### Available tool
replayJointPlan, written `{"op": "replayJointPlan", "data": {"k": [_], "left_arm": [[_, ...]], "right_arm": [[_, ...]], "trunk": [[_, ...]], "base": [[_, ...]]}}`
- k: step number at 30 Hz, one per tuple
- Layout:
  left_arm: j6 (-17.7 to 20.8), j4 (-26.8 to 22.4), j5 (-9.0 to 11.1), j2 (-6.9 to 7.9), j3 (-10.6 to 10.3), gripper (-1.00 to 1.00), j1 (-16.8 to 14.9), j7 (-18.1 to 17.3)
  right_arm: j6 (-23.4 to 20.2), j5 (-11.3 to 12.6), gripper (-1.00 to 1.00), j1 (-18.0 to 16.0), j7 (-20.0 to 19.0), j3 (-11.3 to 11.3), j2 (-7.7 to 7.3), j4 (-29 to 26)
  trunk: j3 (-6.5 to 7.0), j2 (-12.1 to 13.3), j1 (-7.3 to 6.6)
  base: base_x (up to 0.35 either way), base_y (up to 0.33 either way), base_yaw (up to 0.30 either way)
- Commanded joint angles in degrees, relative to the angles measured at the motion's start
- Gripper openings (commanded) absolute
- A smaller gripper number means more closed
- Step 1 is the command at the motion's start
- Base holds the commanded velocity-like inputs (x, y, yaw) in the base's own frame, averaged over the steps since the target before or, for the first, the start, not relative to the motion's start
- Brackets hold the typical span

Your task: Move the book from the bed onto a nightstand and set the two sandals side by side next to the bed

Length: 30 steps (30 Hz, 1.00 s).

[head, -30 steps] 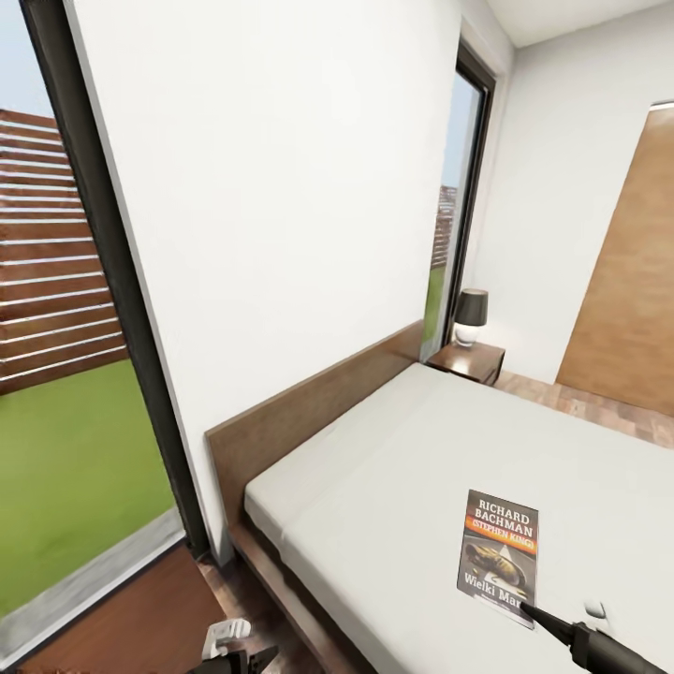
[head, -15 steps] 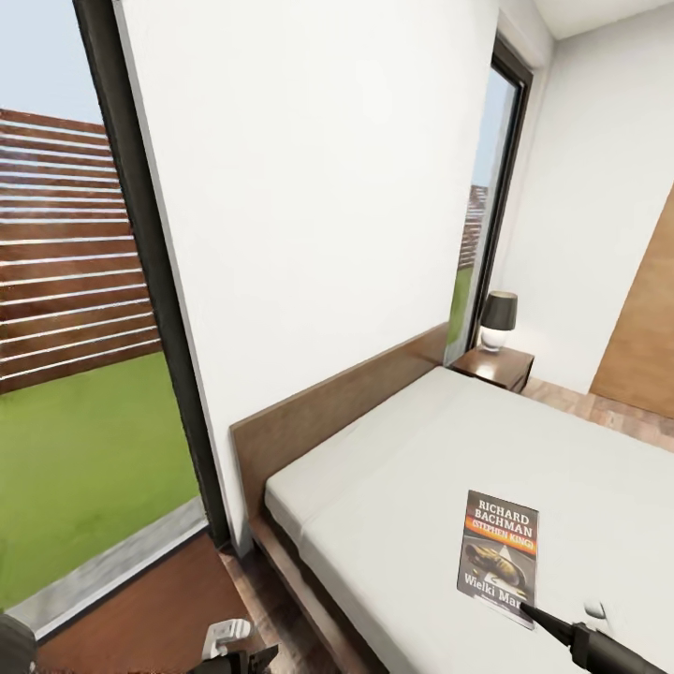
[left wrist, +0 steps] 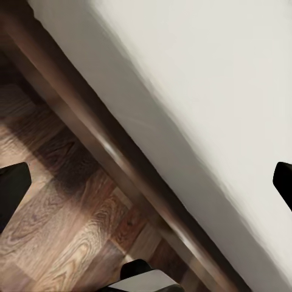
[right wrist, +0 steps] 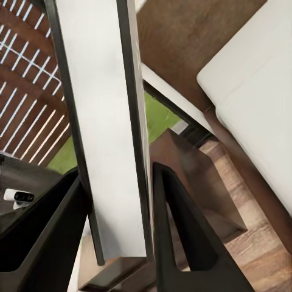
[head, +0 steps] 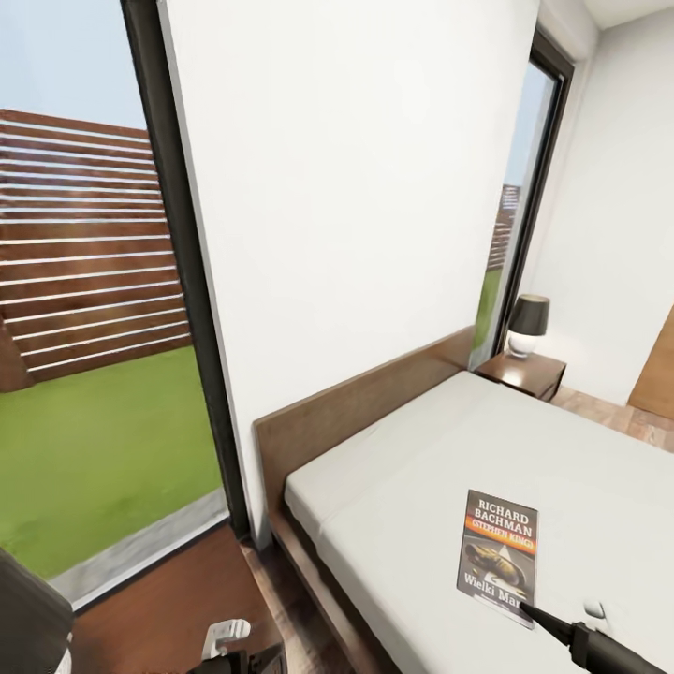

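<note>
**Book gripped above the bed, near nightstand partly out of frame**

Head view: the right gripper (head: 524, 608) enters from the lower right corner; most of the arm is cut off. Its dark tip meets the bottom edge of the book (head: 500, 556), which stands upright, cover facing the camera, over the bed (head: 412, 477). Cover: dark grey, white "Richard Bachman" lettering, orange band, pale picture; the end of the lowest title line is hidden by the gripper.

Right wrist view: two black tapered fingers (right wrist: 182, 237) clenched on the book (right wrist: 103, 121), seen edge-on as a thin pale slab with dark edges.

Left gripper (head: 229, 651): a small part shows at the bottom edge of the head view. In the left wrist view its fingertips (left wrist: 12, 188) sit far apart at opposite borders, released, nothing between them; below, the bed's smooth mattress, dark wooden frame rail and the plank floor (left wrist: 67, 231).

Near nightstand (head: 178, 599): glossy brown top, front cropped. Far nightstand (head: 524, 373) carries a dark-shaded lamp (head: 528, 323), small and soft in detail.
</note>
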<state>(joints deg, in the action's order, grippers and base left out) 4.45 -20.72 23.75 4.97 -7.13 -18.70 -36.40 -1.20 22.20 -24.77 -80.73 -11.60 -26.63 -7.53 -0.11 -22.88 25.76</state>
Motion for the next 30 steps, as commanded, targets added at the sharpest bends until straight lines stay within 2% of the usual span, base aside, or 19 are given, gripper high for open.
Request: {"op": "replayJointPlan", "data": {"k": [1,30], "left_arm": [[0.47,-0.02,0.59,0.04,-0.27,1.00,-0.02,-0.08],[0.55,-0.02,0.59,0.04,-0.26,1.00,-0.02,0.01]], "right_arm": [[-0.12,-0.06,-1.00,-0.01,-0.15,-0.27,0.00,0.03],[-0.11,-0.06,-1.00,-0.01,-0.18,-0.27,0.00,0.05]], "trunk": [[-0.02,-0.04,0.02],[0.51,-0.04,0.02]], "base": [[0.000,0.000,0.181],[0.000,0.000,0.185]]}}
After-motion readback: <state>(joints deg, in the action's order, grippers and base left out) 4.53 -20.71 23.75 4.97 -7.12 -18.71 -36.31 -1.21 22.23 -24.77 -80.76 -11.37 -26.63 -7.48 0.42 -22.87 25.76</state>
